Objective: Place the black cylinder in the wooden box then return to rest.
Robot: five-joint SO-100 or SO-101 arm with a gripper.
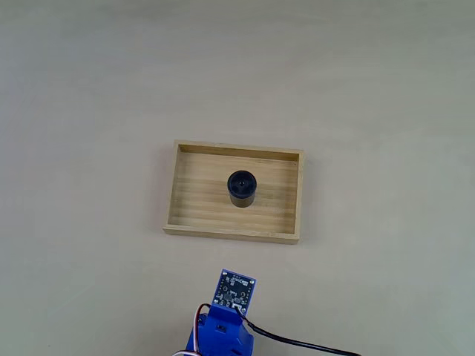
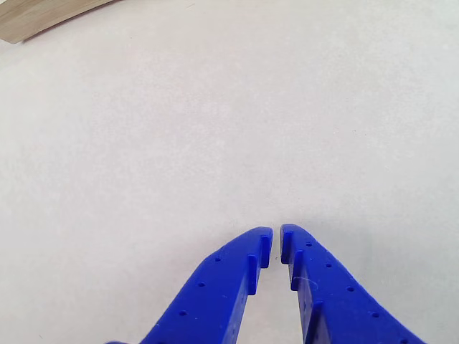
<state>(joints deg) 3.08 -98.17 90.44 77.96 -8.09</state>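
Note:
The black cylinder (image 1: 241,188) stands upright on the striped floor of the wooden box (image 1: 189,228), near its middle, in the fixed view. The blue arm (image 1: 226,322) is folded back at the bottom edge of that view, well below the box and apart from it. In the other view my gripper (image 2: 276,235) points down at bare table, its two blue fingers (image 2: 229,279) nearly touching at the tips, shut with nothing between them. A corner of the wooden box (image 2: 43,18) shows at the top left of that view.
The table (image 1: 386,111) is a plain pale surface all round the box. A black cable (image 1: 297,343) runs from the arm toward the bottom right edge of the fixed view.

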